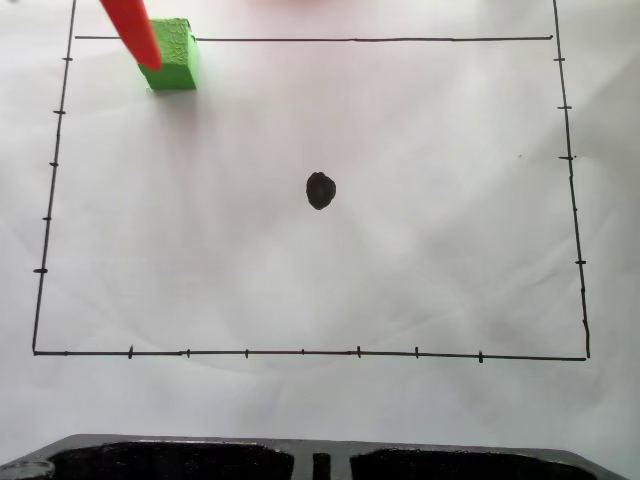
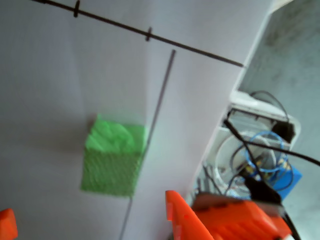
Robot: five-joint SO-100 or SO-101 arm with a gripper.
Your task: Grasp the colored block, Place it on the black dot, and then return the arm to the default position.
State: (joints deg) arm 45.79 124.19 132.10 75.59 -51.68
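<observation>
White paper spreads across the bench, a hand-drawn black rectangle with tick marks framing the scene. My claw is open: in the wrist view 1 orange finger sits lower right of the block and the other tip pokes in at lower left, with the block between and above them. In the fixed view a finger slants down over the green block, up in the top-left corner on the drawn line. The black dot sits mid-rectangle, well apart.
</observation>
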